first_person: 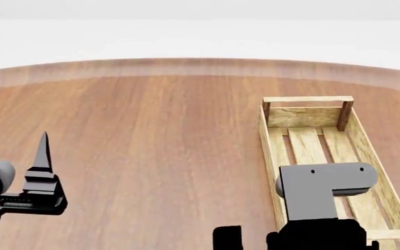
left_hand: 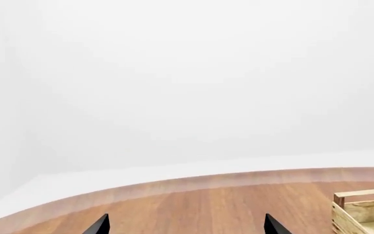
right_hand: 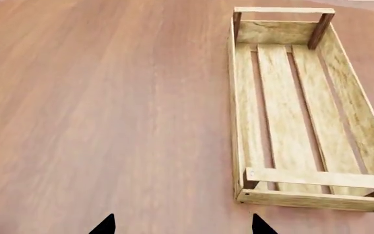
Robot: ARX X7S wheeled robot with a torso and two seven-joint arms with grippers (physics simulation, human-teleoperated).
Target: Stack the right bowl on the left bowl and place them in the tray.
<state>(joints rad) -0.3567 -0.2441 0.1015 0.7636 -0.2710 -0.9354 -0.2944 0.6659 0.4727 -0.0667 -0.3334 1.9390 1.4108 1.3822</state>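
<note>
Worktop (first_person: 151, 146) of reddish-brown wood is carrying the rectangular light-wood tray (right_hand: 239, 122) with the slatted bottom, sitting over on the right side with its slats showing bare. Right pincer (right_hand: 181, 225) is hovering just beside the tray's near end, tips spread apart and pinching nothing. Left pincer (left_hand: 185, 225) is hanging well off to the left, also spread wide, gripping nothing.
</note>
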